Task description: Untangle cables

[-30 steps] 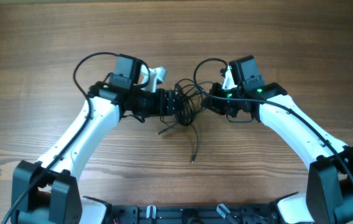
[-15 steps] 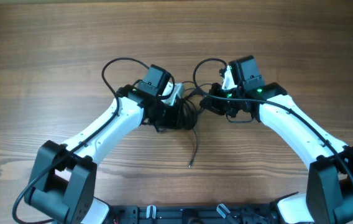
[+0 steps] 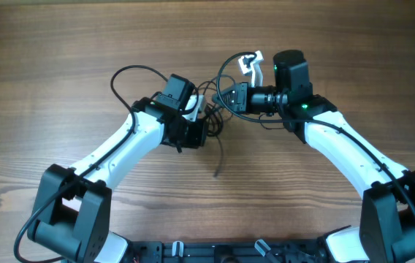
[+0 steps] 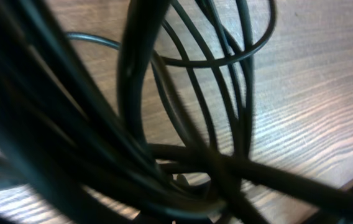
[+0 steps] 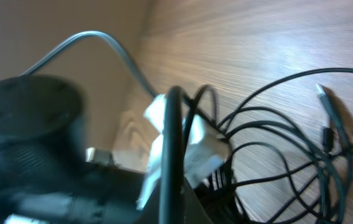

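The cables (image 3: 212, 117) are lying bunched on the worktop (image 3: 61, 44), left tool (image 3: 199, 126) at their 9 o'clock, right tool (image 3: 226, 97) at 1, one end trailing toward 6 (can't tell if either tool's gripping or open).

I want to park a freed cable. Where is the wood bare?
Bare: the table along its far edge and both outer sides. Crowded: the middle, where the left gripper and right gripper meet in the cables, one loose end trailing nearward.
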Motion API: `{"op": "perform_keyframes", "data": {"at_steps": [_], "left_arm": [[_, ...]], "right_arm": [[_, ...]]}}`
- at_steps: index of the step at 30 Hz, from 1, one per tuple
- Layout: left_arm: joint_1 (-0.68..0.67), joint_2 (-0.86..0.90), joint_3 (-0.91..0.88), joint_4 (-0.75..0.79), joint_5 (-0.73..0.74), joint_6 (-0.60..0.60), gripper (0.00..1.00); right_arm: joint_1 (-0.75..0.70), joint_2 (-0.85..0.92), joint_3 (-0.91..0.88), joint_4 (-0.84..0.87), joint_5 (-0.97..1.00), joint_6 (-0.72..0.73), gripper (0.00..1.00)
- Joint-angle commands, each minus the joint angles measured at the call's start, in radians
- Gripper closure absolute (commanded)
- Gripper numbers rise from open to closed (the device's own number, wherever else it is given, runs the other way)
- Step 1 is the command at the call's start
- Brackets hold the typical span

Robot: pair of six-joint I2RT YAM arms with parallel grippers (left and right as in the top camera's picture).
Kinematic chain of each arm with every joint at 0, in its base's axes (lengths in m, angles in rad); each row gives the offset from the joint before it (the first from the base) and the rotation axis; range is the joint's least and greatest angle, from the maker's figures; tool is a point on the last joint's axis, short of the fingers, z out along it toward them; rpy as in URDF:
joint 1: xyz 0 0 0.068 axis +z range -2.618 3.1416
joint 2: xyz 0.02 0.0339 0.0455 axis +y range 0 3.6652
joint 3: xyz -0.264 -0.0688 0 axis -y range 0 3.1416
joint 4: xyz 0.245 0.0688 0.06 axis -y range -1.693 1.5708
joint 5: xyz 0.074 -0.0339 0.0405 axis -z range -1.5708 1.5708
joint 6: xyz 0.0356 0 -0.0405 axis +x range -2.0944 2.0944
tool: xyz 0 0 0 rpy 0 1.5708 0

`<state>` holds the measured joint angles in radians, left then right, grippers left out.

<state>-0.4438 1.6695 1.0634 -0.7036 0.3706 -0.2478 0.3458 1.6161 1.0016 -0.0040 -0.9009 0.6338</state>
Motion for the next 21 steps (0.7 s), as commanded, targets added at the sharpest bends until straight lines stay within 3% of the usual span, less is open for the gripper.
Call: {"op": "perform_keyframes", "data": {"at_steps": [1, 11, 15, 21], "left_arm": [[0.017, 0.006, 0.001, -0.012, -0.009, 0.002, 0.96], [0.017, 0.006, 0.001, -0.010, -0.059, -0.008, 0.96], [0.026, 0.006, 0.001, 0.005, -0.069, -0.077, 0.96], [0.032, 0.006, 0.001, 0.011, -0.068, -0.077, 0.96]], "right_arm": [[0.002, 0.011, 0.007, -0.014, -0.050, -0.003, 0.96], [0.002, 0.011, 0.007, -0.147, -0.071, -0.166, 0.96], [0.002, 0.011, 0.007, -0.143, -0.080, -0.167, 0.96], [0.002, 0.011, 0.007, -0.143, -0.079, -0.160, 0.96]]}}
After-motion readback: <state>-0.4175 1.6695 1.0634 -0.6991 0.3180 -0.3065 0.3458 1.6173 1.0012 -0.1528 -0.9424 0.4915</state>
